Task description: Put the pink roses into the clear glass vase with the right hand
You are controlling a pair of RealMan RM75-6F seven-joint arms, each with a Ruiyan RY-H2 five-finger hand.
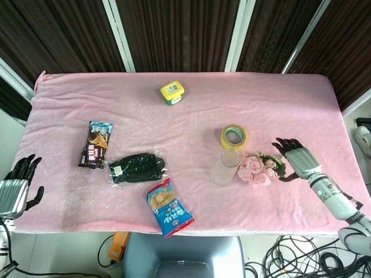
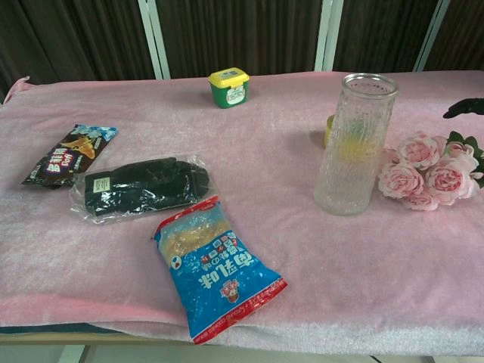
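one right hand (image 1: 294,157) near pink roses (image 1: 256,169) beside upright clear glass vase (image 1: 225,166)

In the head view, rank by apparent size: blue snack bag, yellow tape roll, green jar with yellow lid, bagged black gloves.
1. Bagged black gloves and blue snack bag: too alike to split.
2. Yellow tape roll and green jar: close; the jar is farther away, so unsure.
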